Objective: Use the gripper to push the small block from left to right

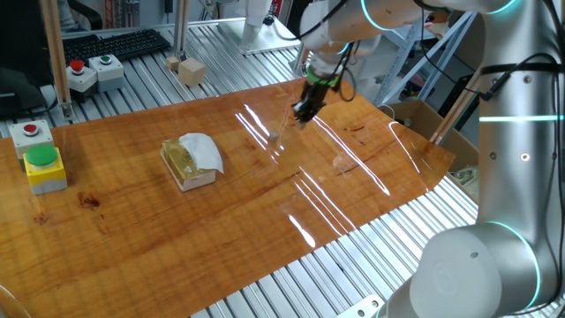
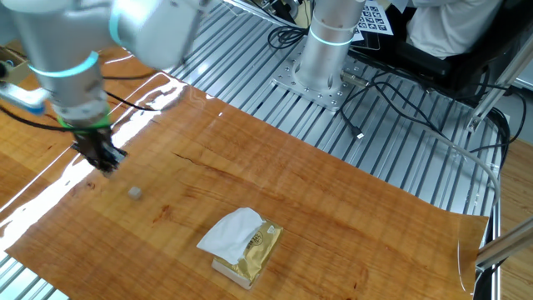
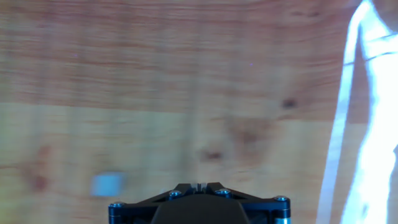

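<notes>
The small block (image 2: 134, 192) is a tiny pale grey cube on the wooden tabletop (image 2: 333, 192). It also shows in the hand view (image 3: 107, 184), low and left of the fingers. My gripper (image 2: 107, 162) hangs just above the table, a short way from the block and not touching it. Its black fingers (image 3: 199, 185) meet at the middle with nothing between them. In one fixed view the gripper (image 1: 303, 111) is near the far side of the board, and the block can be made out among the glare there.
A gold tissue pack with a white tissue sticking out lies mid-board, also seen in the other fixed view (image 2: 241, 246). Button boxes (image 1: 44, 166) stand at the left end. Larger wooden cubes (image 1: 190, 71) sit behind the board. The board's edge (image 1: 424, 181) is to the right.
</notes>
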Available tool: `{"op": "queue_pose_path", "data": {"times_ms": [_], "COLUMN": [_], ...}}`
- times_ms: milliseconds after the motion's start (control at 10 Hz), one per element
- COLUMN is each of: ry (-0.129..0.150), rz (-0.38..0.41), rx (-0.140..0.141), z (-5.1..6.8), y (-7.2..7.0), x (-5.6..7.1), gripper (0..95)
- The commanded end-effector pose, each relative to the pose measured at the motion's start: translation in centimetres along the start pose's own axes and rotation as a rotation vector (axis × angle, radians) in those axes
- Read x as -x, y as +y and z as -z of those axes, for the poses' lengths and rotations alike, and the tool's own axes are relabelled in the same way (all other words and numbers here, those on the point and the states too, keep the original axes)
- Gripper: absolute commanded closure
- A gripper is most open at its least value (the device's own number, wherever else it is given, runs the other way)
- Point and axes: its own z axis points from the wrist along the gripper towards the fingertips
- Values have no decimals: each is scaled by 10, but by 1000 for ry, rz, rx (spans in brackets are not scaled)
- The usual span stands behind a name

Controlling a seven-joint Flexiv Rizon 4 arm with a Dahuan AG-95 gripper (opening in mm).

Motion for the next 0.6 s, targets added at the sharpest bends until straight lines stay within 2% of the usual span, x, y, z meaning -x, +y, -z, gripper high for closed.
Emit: {"op": "queue_pose_path", "data": {"times_ms": [100,300,500,600], "ry": [-2,3,10,15], "rz": [80,81,47,17], "rx": [-45,-42,-39,-38], "z": [10,10,11,13], "y": [-82,-83,-66,-53], "x": [-6,-5,3,9], "gripper": [950,950,950,950]}}
